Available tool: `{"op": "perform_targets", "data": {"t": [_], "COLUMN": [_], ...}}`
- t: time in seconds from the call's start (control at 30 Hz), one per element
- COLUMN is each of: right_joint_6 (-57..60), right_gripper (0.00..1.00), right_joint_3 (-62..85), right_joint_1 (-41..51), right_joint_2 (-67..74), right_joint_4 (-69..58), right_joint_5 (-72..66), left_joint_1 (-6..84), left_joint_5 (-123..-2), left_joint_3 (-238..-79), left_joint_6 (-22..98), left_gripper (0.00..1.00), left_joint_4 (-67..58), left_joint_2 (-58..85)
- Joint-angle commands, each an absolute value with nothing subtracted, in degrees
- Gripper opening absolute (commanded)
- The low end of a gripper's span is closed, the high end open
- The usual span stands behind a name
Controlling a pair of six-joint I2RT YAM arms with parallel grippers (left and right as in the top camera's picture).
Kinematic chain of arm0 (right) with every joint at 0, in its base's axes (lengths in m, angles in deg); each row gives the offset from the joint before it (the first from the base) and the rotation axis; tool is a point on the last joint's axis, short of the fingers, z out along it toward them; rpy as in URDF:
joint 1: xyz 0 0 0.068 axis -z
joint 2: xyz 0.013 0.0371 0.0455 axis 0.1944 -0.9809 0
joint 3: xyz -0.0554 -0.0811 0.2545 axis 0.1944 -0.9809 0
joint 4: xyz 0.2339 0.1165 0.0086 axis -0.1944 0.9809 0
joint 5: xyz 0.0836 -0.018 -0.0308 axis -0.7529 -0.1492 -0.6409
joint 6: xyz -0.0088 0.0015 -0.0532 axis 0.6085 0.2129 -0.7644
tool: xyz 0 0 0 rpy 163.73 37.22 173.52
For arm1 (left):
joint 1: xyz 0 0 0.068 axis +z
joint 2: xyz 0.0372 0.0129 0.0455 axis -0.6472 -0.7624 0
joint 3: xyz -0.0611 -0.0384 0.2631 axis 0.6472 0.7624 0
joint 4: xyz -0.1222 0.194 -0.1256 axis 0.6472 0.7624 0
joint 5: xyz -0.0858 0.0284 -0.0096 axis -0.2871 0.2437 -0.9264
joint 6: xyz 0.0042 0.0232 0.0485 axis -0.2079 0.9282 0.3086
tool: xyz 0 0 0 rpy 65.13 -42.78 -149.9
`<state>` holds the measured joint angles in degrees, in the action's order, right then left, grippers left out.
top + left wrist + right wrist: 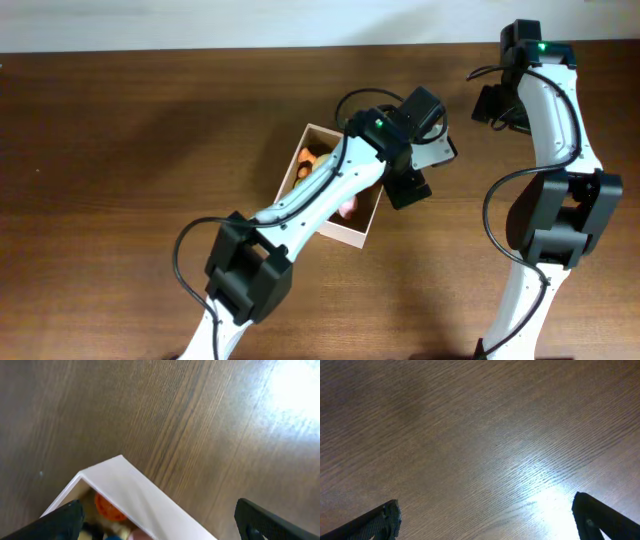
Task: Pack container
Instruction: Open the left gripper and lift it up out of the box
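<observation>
The left claw (160, 522) is held open over the container (135, 495) corner; the right claw (485, 520) is held open, far from it.

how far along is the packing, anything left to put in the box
Done: an orange toy and a pinkish one lie inside the square white-walled cardboard container. In hand: nothing; the left gripper hangs open over its corner, the right gripper open above the brown wooden table. Left: no loose toy shows, so probably little; the left arm hides part of the inside.
</observation>
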<state>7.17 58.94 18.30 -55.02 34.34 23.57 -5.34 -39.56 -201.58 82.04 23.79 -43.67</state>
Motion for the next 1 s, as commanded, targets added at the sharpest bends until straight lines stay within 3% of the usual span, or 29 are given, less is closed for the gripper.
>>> {"op": "perform_targets", "data": {"t": [0.0, 0.3, 0.97], "right_joint_6": [8.1, 8.1, 8.1], "right_gripper": [0.99, 0.99, 0.99], "right_joint_3": [59.0, 59.0, 59.0], "right_joint_1": [18.5, 18.4, 18.4], "right_joint_2": [-55.1, -55.1, -55.1], "right_joint_4": [34.3, 34.3, 34.3], "right_joint_5": [23.7, 23.7, 23.7], "left_joint_1": [-4.8, -4.7, -2.3], "left_joint_5": [-41.2, -48.3, -48.1], "left_joint_3": [-201.3, -201.3, -201.3], "left_joint_6": [83.2, 87.0, 87.2], "left_gripper": [0.98, 0.98, 0.98], "left_joint_4": [23.0, 21.6, 18.8], "left_joint_2": [-44.6, -46.0, -49.8]}}
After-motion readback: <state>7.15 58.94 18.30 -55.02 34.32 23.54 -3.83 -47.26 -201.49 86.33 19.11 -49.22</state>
